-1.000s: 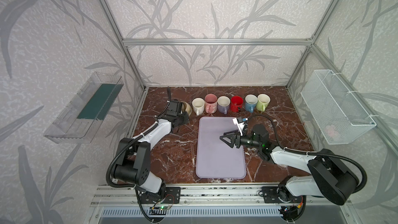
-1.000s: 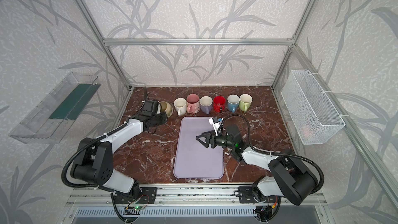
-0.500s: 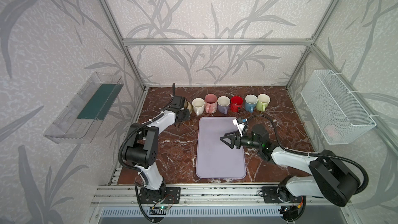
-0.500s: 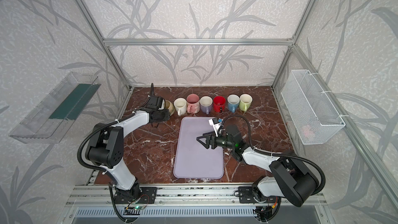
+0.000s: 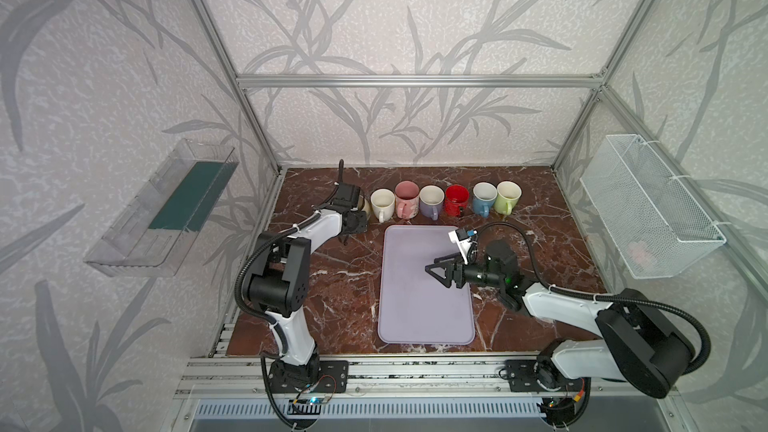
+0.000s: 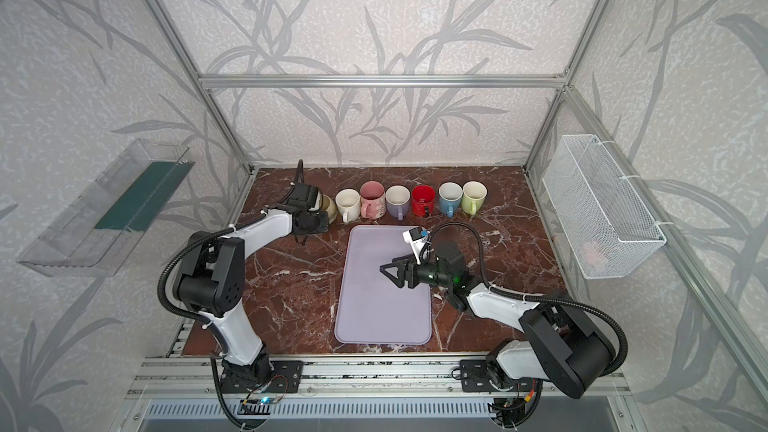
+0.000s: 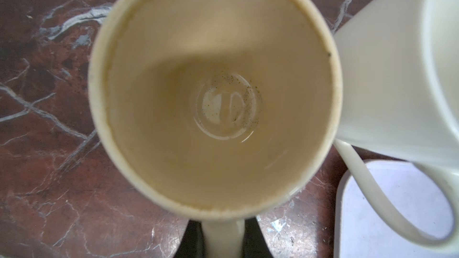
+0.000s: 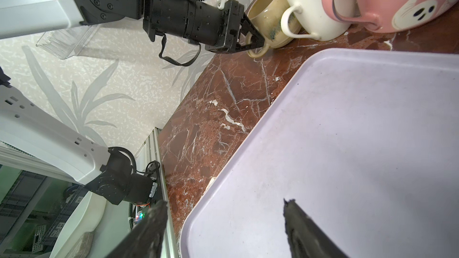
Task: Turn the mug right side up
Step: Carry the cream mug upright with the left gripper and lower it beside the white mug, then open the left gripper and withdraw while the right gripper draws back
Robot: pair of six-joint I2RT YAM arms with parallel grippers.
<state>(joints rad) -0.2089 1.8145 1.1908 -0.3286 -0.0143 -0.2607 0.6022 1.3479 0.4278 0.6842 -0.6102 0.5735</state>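
The beige mug point(image 7: 218, 90) stands mouth up at the left end of the row of mugs on the marble table, seen partly behind my left wrist in both top views point(image 5: 365, 204) point(image 6: 329, 206). My left gripper point(image 7: 222, 240) is shut on the mug's handle, and the wrist camera looks straight down into the empty, stained inside. The right wrist view shows the same grip: the left gripper point(image 8: 258, 42) holds the handle low on the beige mug point(image 8: 267, 18). My right gripper point(image 5: 430, 272) point(image 8: 223, 204) hovers open and empty over the lavender tray point(image 5: 424, 317).
A white mug point(image 5: 382, 203) stands right beside the beige one, almost touching it. Pink point(image 5: 406, 197), lavender point(image 5: 431, 200), red point(image 5: 457, 199), blue point(image 5: 484, 197) and green point(image 5: 508, 196) mugs continue the row. A wire basket point(image 5: 648, 209) hangs on the right wall, a clear shelf point(image 5: 166, 209) on the left.
My left arm's elbow has lifted and folded in toward the back, with the gripper staying at the beige mug. The right arm has not moved.
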